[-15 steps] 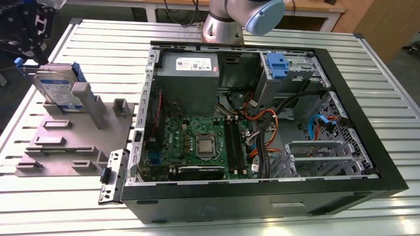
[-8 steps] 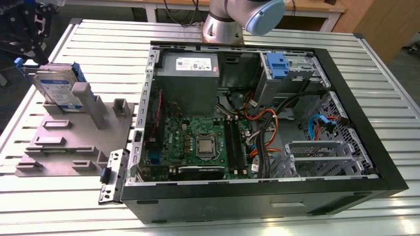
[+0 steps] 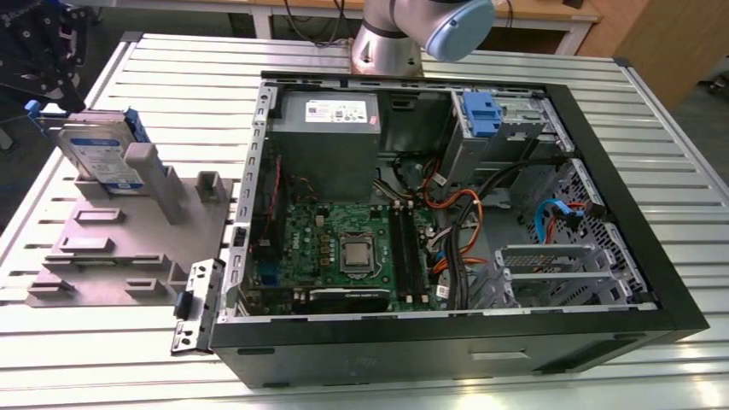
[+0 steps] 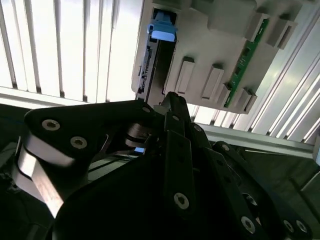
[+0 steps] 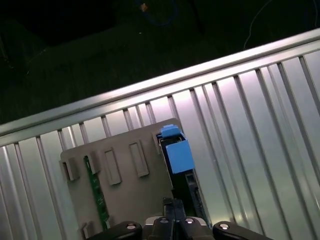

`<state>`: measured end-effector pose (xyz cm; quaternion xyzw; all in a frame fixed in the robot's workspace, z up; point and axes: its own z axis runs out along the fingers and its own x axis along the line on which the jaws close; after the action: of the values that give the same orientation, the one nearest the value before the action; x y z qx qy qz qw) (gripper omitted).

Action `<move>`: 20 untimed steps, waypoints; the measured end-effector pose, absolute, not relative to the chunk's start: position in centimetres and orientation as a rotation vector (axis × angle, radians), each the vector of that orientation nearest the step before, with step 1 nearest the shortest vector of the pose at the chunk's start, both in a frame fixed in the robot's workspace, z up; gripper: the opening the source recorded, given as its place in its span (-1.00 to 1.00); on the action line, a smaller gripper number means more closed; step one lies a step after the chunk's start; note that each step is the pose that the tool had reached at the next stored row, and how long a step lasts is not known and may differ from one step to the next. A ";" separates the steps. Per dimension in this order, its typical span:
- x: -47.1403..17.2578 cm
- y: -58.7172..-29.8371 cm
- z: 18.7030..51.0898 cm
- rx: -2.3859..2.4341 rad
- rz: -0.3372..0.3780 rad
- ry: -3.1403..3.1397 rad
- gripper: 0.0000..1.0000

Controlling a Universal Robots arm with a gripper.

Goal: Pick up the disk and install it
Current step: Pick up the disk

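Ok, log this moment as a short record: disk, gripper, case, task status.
disk: flat silver-grey hard drive in a blue plastic carrier, standing on edge in the grey fixture plate
gripper: black gripper over the disk's top edge; contact unclear
case: open black computer case on the slatted metal table, to the exterior view's right of the fixture
status: disk not yet in the case

Silver arm, black gripper
Round metal tube with a pale blue joint cap; matte black linkage plates studded with silver screw heads
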<state>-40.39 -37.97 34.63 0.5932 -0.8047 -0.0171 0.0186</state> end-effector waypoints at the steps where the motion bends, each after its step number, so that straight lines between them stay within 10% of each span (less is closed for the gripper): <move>1: -40.4 -38.0 34.6 1.858 -0.057 -2.489 -0.79; 20: -40.4 -37.9 34.0 2.108 -0.134 -2.326 -0.79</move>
<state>-40.39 -37.95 33.98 0.6708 -0.7404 -0.0427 -0.0001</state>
